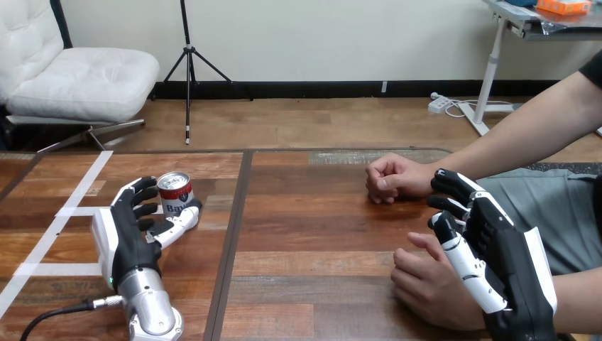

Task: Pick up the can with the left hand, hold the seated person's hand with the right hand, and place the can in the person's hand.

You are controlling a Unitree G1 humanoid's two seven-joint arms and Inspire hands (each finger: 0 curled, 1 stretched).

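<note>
Your left hand (131, 231) is at the can (175, 193), which stands upright on the wooden table (312, 234). The hand is spread, not clamped. Its fingers (145, 190) are loosely bent just to the can's left, and its thumb reaches round the near side so that the tip sits at the can's foot. The can is bracketed between fingers and thumb but rests on the table, not lifted. A strip of white tape (74, 192) runs along the wood further left of the can.

Well to the right of the can, the person's far hand (392, 177) lies on the table as a loose fist, about as far up the table as the can. Nearer to you than the can, and also far to its right, lies the person's near hand (422, 280). Your right hand (497, 249) hovers well above it and overlaps it from the right. Your right hand is open and has not closed on the person's hand.
</note>
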